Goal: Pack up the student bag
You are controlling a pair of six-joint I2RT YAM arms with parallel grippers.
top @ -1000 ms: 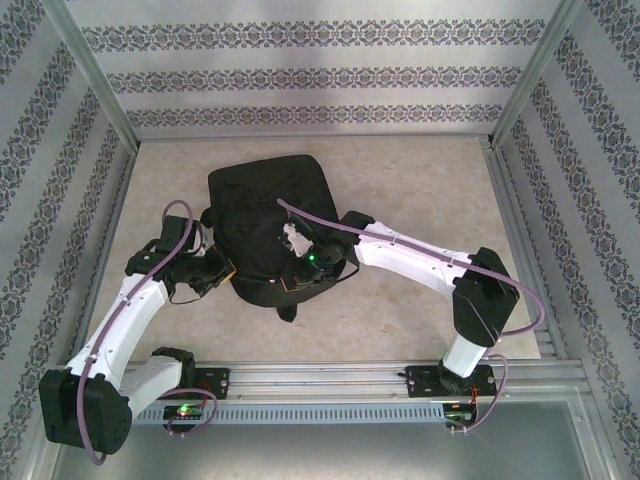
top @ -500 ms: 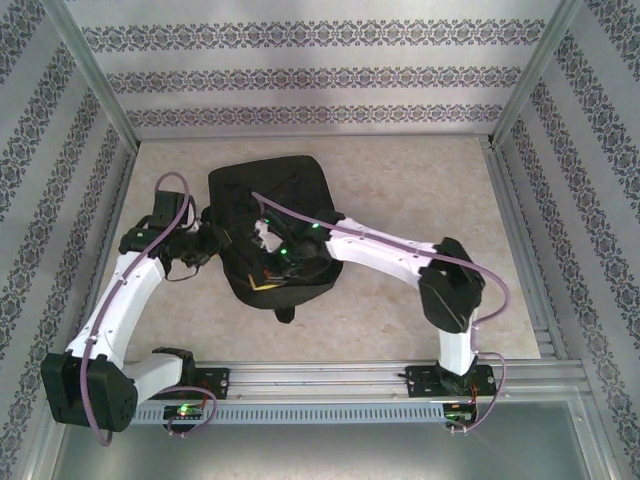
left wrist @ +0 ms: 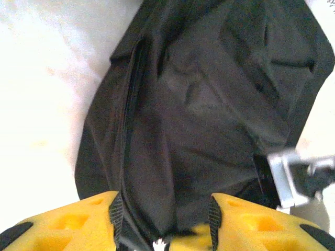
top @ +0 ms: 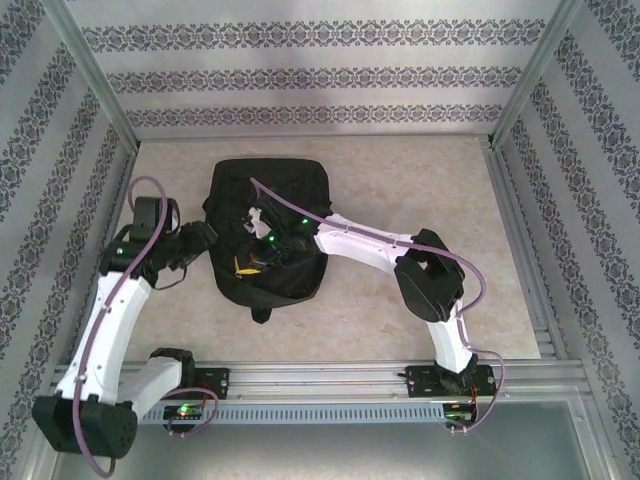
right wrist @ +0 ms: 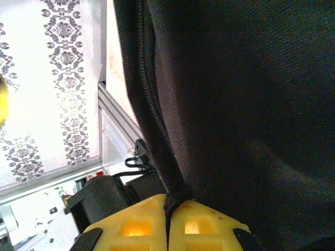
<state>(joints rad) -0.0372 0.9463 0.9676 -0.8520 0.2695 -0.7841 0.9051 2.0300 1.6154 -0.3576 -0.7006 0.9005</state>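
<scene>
The backpack (top: 290, 185) lies on the table (top: 420, 190), left of centre, between my arms. My right claw (right wrist: 168, 208) is closed, pinching a fold of backpack fabric beside the zipper seam. My left claw (left wrist: 165, 212) stands partly open, with nothing between its fingers.

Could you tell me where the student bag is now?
In the top view, the student bag lies left of centre on the table, between the two arms.

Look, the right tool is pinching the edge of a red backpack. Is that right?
Not quite: the backpack is black, not red. The right wrist view shows the right tool pinching its edge.
</scene>
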